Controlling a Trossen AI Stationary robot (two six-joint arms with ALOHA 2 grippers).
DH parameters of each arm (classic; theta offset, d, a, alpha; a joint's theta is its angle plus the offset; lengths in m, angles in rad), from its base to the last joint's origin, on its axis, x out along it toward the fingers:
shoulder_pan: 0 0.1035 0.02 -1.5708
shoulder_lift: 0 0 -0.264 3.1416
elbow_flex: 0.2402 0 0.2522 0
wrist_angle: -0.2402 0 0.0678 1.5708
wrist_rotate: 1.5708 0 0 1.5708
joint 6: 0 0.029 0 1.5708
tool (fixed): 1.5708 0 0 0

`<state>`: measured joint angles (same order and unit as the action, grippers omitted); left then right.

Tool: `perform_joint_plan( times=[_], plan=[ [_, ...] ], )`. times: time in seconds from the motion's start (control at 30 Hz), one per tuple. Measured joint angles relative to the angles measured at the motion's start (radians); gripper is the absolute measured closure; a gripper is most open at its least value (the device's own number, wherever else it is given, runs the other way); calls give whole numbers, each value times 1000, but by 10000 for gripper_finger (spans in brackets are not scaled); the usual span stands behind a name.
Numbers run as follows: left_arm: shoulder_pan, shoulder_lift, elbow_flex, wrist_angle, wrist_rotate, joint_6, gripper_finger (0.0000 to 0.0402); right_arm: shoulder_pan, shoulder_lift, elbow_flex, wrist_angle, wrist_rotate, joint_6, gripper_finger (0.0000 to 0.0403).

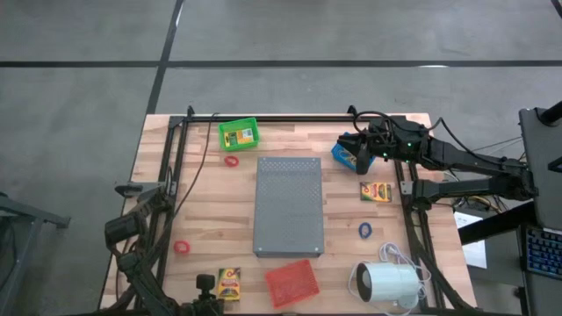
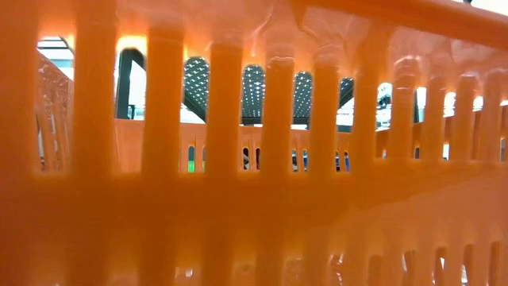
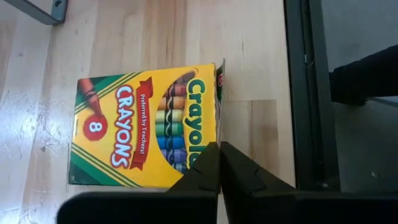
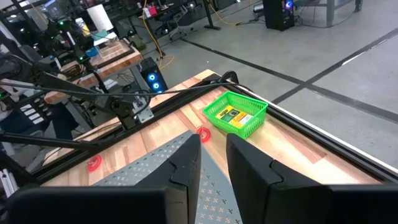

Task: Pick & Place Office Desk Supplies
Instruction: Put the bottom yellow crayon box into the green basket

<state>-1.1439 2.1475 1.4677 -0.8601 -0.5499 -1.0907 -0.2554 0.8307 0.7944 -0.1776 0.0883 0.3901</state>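
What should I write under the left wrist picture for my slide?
Left gripper, fingers shut, above a flat yellow crayon box lying on the pale wooden table.

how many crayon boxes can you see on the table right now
3: one in the green basket at the far left, one right of the grey slab, one at the near edge by the red basket. Others may be hidden.

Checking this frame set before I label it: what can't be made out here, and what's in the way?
- Low view: the orange slotted basket wall fills the lens, hiding the table.
- Left wrist view: the shut left gripper covers the yellow crayon box's lower corner.
- High view: the right gripper covers most of a blue item; what it is cannot be told.
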Motion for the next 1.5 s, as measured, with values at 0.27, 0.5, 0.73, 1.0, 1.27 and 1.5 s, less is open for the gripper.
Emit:
perform_joint_plan(
  times=[0.27,0.5,0.73,1.0,1.27,1.5],
  plan=[
    [0,-2,0,-1,0,-1,398,0,0,0,0,0,0,335],
    [0,-61,0,-39,-21,1,399,0,0,0,0,0,0,326],
    [3,-123,0,-93,-47,1,399,0,0,0,0,0,0,319],
    [13,-163,0,-152,-64,-15,400,0,0,0,0,0,0,326],
    [40,-240,-1,-260,-74,-71,400,0,0,0,0,0,0,335],
    [75,-309,-1,-353,-99,-74,400,0,-1,0,0,0,0,327]
  ],
)
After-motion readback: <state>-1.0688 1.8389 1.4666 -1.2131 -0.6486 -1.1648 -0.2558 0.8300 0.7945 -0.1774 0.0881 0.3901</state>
